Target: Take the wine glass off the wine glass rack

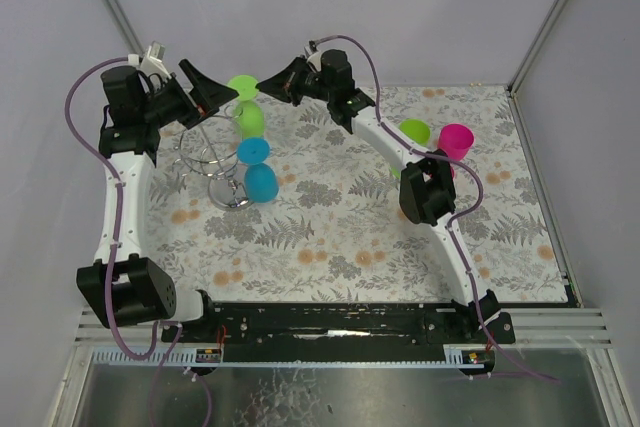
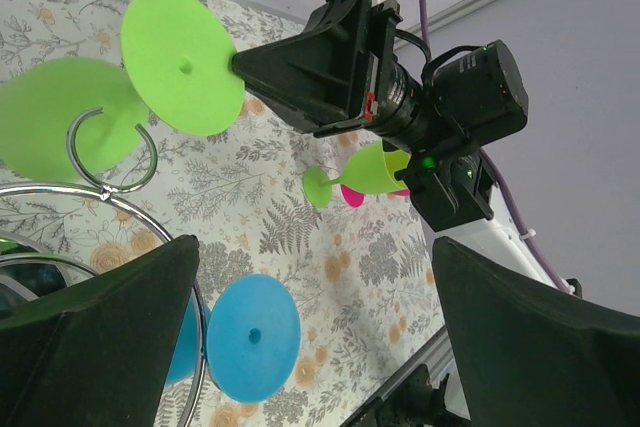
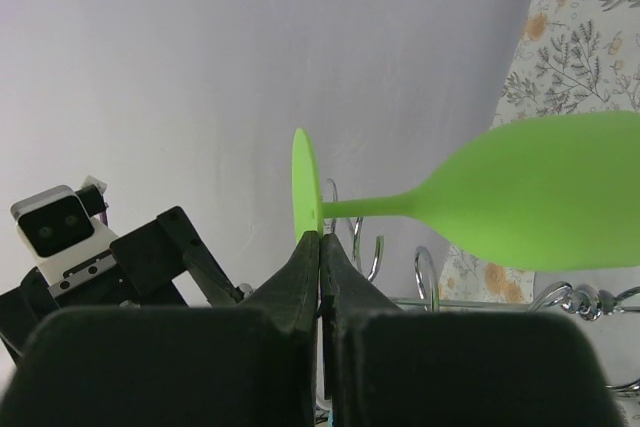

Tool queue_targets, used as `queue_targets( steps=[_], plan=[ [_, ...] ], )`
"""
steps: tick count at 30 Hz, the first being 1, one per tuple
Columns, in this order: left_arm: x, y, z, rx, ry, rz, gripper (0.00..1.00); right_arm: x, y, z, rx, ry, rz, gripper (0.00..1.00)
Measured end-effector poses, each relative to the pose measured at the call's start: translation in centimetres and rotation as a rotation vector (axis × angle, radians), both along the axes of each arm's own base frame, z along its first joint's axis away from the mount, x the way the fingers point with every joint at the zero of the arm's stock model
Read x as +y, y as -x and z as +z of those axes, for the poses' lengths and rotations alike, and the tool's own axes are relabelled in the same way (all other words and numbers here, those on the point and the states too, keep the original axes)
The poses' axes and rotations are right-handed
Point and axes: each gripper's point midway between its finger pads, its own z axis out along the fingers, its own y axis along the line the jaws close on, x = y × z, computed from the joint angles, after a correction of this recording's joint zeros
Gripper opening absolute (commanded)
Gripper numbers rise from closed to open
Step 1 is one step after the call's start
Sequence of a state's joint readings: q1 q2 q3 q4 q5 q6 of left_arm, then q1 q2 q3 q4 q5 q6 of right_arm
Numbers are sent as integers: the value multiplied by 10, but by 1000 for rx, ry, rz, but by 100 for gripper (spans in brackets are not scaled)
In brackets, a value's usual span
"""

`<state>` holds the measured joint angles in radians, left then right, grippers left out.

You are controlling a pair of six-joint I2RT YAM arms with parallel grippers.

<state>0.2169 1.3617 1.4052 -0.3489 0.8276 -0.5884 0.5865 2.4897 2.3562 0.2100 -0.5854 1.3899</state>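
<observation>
I've got the right jaws clenched on the foot rim of the green wine glass, its stem upright at the far-left wine glass rack, foot on top; left jaws released just left of it.

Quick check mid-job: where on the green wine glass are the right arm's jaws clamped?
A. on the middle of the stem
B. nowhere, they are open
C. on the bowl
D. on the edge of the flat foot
D: in the right wrist view the right gripper has its jaws pinched shut on the edge of the foot of the green wine glass, and nothing grips the stem or bowl.
</observation>
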Motion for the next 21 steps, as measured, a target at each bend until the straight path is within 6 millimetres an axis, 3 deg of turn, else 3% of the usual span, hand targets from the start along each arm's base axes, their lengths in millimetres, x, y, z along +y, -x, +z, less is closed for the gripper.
queue_targets(
  steps=[8, 13, 17, 21],
  plan=[
    [-1, 0, -2, 12, 14, -2, 100, -3, -5, -6, 3, 4, -9, 0],
    [-3, 1, 1, 16, 36, -14, 100, -12, -8, -30, 33, 49, -29, 0],
    [-8, -2, 8, 12, 51, -31, 100, -40, -13, -36, 52, 94, -72, 0],
    [-31, -6, 19, -5, 53, -92, 100, -85, -19, -13, 19, 110, -135, 0]
  ],
)
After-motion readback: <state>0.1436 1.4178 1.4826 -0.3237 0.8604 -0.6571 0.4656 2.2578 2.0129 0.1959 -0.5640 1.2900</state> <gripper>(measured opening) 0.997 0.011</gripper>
